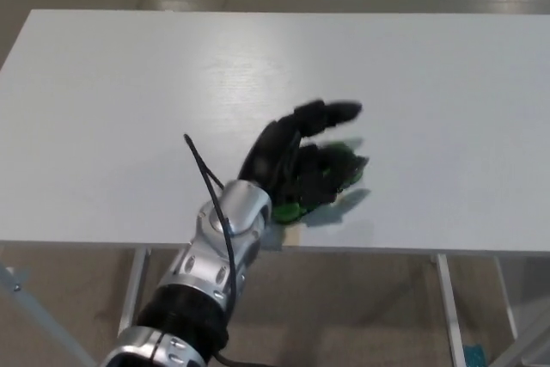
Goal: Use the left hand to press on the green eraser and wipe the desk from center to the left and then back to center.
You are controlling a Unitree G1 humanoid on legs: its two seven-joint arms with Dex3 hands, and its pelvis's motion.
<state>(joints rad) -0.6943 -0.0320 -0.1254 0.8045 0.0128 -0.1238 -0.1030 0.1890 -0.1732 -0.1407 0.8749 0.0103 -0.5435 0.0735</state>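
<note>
My left hand (301,161) reaches in from the lower left over the front middle of the white desk (129,109). Its fingers are curled over the green eraser (342,159). Green shows between the fingers and under the palm at the eraser's left end. The thumb (331,111) sticks out above, apart from the eraser. The picture is blurred around the hand. A soft shadow lies on the desk just below and right of the eraser, so it may be slightly off the surface. My right hand does not show.
A scrap of tan tape (292,234) peeks out at the desk's front edge under the wrist. A black cable (206,174) loops up from the silver forearm (219,238). Metal table legs (447,298) and floor show below the front edge.
</note>
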